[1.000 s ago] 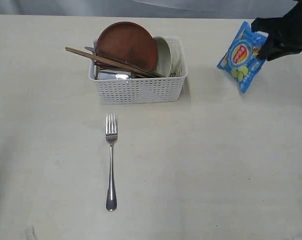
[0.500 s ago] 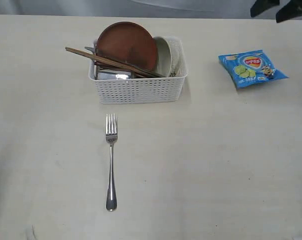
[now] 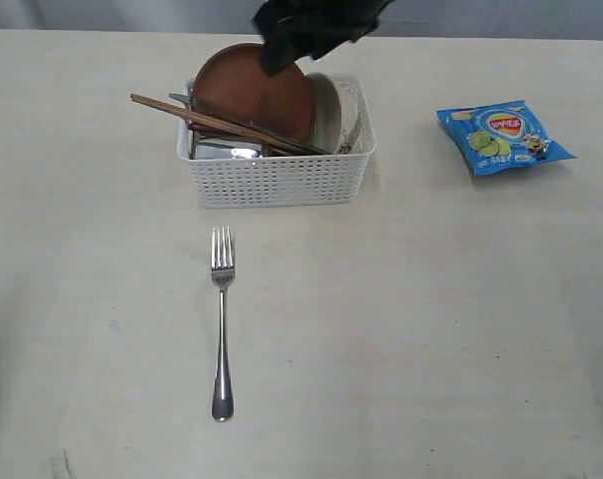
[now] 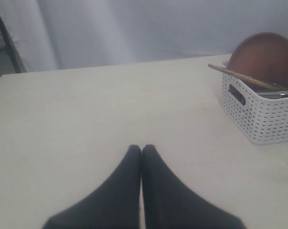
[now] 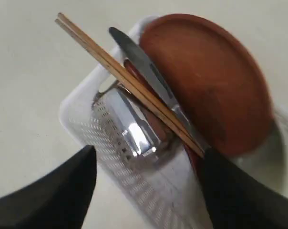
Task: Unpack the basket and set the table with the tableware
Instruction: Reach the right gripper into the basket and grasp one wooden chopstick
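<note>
The white basket (image 3: 277, 180) stands at the back of the table (image 3: 431, 329). In it a brown plate (image 3: 252, 90) leans upright beside a pale bowl (image 3: 328, 110), with chopsticks (image 3: 212, 120) slanting over a steel cup (image 3: 227, 150). A silver fork (image 3: 221, 319) lies on the table in front of the basket. My right gripper (image 3: 287, 50) hangs open just above the plate's top edge; its wrist view shows the knife (image 5: 144, 67), chopsticks (image 5: 110, 67) and cup (image 5: 129, 129) between its spread fingers (image 5: 149, 152). My left gripper (image 4: 141, 149) is shut and empty, well above bare table left of the basket (image 4: 263, 119).
A blue chip bag (image 3: 501, 135) lies flat on the table at the back right. The far table edge runs close behind the basket.
The right gripper let go of the chip bag, which now lies flat on the table. The gripper then swung left to hang open over the basket. The left gripper stayed shut and still.
</note>
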Controlling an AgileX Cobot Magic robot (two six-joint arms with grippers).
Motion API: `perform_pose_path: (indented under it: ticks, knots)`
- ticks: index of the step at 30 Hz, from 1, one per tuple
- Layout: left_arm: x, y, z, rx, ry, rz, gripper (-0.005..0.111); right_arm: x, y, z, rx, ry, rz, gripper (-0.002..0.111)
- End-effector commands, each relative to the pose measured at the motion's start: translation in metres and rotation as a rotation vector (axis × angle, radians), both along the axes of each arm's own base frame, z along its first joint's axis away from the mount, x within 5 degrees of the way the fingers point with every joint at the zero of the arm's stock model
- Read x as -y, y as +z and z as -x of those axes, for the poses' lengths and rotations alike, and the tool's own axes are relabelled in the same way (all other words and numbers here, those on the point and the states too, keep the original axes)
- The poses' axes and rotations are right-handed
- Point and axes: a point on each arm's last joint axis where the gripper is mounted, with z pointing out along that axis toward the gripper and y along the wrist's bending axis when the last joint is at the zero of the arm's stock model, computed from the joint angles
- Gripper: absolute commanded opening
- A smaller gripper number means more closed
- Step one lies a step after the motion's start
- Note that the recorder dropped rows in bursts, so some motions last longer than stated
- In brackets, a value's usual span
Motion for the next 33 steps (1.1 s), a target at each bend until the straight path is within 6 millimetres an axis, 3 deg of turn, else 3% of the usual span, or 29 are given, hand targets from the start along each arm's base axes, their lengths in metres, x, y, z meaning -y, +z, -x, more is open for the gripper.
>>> perform_pose_path:
  ticks: [1, 9, 13, 21, 28, 29, 33]
  knots:
    - [0.0, 0.0, 0.0, 0.011, -0.006, -0.001, 0.0, -0.043, -0.028, 0.005, 0.128, 0.093, 0.052, 0.06]
    - [0.0, 0.0, 0.0, 0.011, -0.006, -0.001, 0.0, -0.077, -0.068, 0.006, 0.263, 0.138, 0.149, 0.06]
    - [0.0, 0.0, 0.0, 0.011, -0.006, -0.001, 0.0, -0.077, -0.078, 0.001, 0.326, 0.109, 0.219, 0.06]
    - [0.0, 0.0, 0.0, 0.011, -0.006, -0.001, 0.0, -0.092, -0.094, 0.009, 0.353, 0.176, 0.267, 0.06]
    - [0.0, 0.0, 0.0, 0.011, -0.006, -0.001, 0.0, -0.088, -0.115, 0.001, 0.348, 0.078, 0.314, 0.06]
    - [0.0, 0.0, 0.0, 0.011, -0.006, -0.001, 0.0, -0.087, -0.119, 0.001, 0.34, 0.081, 0.325, 0.056]
    - [0.0, 0.0, 0.0, 0.011, -0.006, -0.001, 0.0, -0.088, -0.123, 0.004, 0.319, 0.095, 0.356, 0.02]
